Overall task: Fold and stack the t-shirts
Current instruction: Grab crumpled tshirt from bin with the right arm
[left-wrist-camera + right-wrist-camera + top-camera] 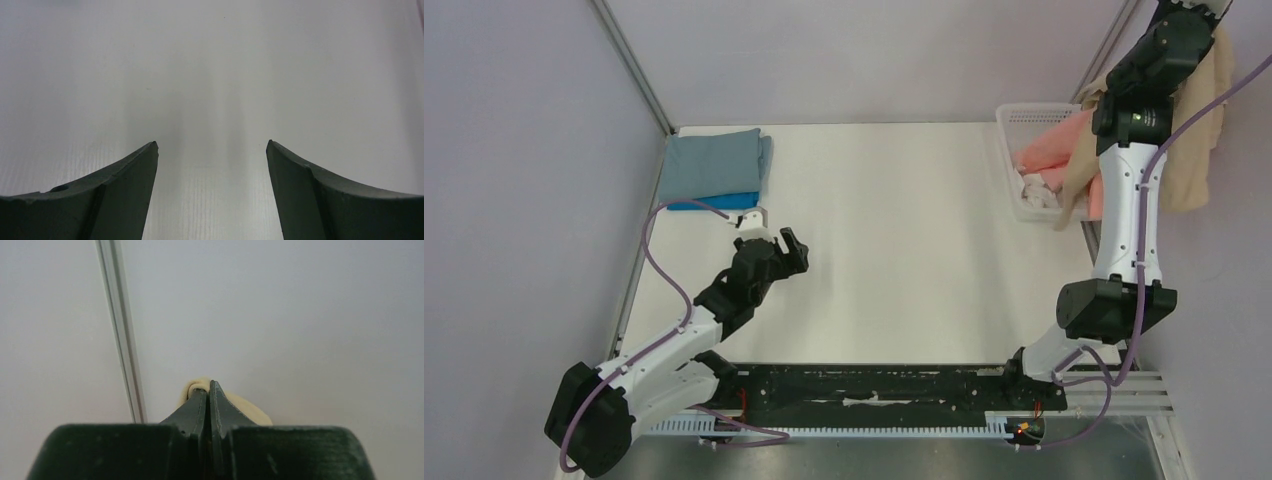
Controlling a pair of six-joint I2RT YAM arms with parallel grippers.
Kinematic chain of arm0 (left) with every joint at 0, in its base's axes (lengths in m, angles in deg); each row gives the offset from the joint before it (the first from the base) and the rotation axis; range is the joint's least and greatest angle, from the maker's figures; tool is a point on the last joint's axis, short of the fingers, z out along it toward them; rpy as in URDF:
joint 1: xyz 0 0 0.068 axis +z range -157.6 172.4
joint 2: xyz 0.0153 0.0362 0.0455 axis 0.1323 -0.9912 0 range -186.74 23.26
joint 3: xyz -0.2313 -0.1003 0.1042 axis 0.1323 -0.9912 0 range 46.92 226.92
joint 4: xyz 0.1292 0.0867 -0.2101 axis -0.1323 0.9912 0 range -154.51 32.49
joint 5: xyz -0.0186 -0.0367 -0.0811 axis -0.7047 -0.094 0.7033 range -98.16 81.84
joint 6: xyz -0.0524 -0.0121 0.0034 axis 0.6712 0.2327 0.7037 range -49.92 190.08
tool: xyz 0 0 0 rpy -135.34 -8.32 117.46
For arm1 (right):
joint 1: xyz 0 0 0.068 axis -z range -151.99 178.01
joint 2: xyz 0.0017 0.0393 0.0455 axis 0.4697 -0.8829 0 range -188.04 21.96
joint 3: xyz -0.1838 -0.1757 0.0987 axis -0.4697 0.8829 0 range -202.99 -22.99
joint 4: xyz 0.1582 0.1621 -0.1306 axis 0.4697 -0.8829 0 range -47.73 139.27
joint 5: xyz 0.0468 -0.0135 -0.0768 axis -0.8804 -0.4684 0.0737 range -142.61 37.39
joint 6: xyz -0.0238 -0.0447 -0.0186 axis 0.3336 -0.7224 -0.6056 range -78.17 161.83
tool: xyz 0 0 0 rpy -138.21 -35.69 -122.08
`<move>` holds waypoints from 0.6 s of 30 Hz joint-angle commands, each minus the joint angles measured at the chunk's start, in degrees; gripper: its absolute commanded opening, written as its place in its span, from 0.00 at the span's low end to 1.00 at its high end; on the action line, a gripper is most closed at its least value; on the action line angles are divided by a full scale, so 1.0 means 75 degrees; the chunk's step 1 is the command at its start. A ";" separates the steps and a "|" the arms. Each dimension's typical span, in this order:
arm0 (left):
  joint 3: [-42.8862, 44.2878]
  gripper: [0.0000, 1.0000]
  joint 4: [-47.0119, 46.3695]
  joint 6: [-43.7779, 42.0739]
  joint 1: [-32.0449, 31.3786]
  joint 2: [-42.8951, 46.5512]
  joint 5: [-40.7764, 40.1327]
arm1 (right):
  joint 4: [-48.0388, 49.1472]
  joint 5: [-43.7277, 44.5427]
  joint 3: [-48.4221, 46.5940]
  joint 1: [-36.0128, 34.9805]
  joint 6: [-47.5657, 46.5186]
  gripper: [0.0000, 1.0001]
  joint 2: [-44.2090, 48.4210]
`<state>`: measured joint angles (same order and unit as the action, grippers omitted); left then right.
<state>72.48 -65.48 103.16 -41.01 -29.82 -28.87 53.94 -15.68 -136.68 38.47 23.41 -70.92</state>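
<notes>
My right gripper (207,386) is shut on the tan t-shirt (1202,130), raised high at the far right; the shirt hangs down beside the arm, one end trailing over the basket. In the right wrist view a tan fold (249,407) bulges round the closed fingers. A folded grey-blue t-shirt (712,164) lies on a bright blue one (714,201) at the table's far left corner. A coral-pink t-shirt (1056,148) and a white one (1039,190) lie in the basket. My left gripper (792,250) is open and empty, low over bare table (212,100).
The white perforated basket (1016,118) stands at the far right edge of the white table (904,260). Grey walls with metal posts (636,68) close in the left, back and right. The right arm's cable (1144,250) hangs along its forearm.
</notes>
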 commanded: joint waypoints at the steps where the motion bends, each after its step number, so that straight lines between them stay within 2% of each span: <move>1: 0.0186 0.85 -0.0257 -0.0133 -0.0010 0.0102 -0.0075 | -0.0153 -0.1473 -0.0619 0.0243 0.0707 0.00 -0.0489; 5: 0.0199 0.85 -0.0251 -0.0144 -0.0010 0.0061 -0.0071 | -0.1359 -0.4515 -0.1366 0.0523 0.2362 0.00 -0.0899; 8: 0.0217 0.85 -0.0234 -0.0144 -0.0009 0.0055 -0.0100 | -0.1414 -0.6390 -0.1470 0.0546 0.3353 0.00 -0.1006; 11: 0.0225 0.85 -0.0213 -0.0143 -0.0010 0.0065 -0.0121 | -0.1295 -0.6396 -0.1280 0.0561 0.3567 0.00 -0.0911; 15: 0.0205 0.85 -0.0222 -0.0135 -0.0010 0.0048 -0.0147 | -0.1641 -0.5485 -0.1103 0.0685 0.3067 0.00 -0.0768; 18: 0.0204 0.85 -0.0245 -0.0144 -0.0010 0.0022 -0.0146 | -0.1757 -0.5089 -0.0490 0.0968 0.2883 0.00 -0.0569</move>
<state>72.48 -65.48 103.16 -41.01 -29.80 -28.91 37.59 -56.40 -143.04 43.06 45.45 -79.92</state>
